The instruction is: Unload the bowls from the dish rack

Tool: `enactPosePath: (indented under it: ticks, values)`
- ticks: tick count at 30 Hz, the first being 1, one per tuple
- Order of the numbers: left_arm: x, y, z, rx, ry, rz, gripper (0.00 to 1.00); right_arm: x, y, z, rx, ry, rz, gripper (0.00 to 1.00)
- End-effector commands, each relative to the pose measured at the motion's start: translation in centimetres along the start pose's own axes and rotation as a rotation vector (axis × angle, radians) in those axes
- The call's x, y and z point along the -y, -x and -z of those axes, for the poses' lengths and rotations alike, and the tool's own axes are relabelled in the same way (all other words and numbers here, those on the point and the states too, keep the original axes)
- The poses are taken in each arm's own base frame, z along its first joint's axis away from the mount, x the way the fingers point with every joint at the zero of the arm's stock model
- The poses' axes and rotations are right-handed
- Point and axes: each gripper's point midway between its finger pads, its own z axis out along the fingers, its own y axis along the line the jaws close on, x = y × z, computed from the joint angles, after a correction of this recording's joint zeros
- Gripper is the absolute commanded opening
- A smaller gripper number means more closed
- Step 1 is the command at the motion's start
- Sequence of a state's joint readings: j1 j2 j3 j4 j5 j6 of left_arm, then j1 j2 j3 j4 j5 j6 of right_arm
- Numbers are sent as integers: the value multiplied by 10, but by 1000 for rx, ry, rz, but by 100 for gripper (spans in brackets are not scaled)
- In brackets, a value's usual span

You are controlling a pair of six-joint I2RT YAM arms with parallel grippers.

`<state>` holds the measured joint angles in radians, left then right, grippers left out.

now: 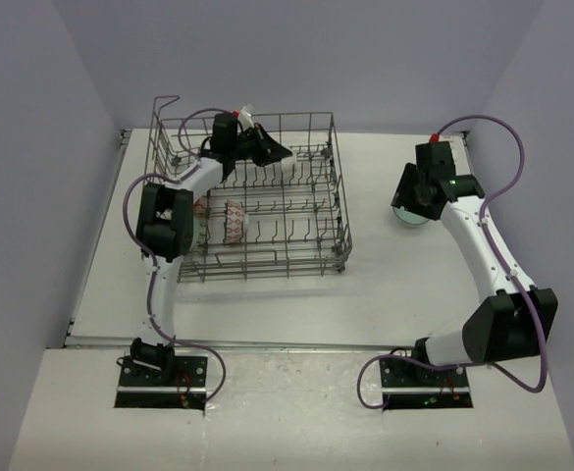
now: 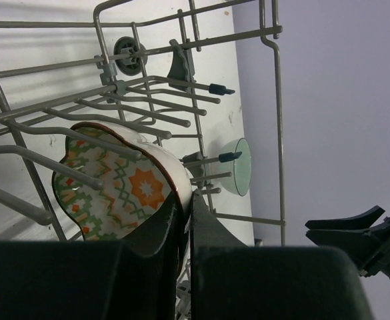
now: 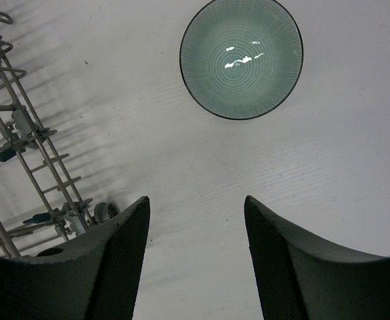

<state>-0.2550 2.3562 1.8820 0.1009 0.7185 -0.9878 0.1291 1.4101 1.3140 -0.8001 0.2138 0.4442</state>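
White patterned bowl (image 2: pixel 115 190) in the wire rack (image 2: pixel 129 55) is clenched at its rim by the left jaws; right jaws hang released above a green bowl (image 3: pixel 241 57) on the bench (image 3: pixel 328 187).

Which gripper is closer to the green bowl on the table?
Right. The right gripper hangs open close by the green bowl; the left gripper is inside the dish rack, shut on the patterned bowl.
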Motion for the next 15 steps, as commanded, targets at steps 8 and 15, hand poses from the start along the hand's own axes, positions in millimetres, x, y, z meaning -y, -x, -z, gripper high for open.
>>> enactPosePath:
  ticks: [8,15]
  values:
    - [95,31,36,65,-389,-49,0,-1,9,14,42,23,23,59]
    - [118,35,56,101,-573,-23,0,0,8,11,38,16,28,59]
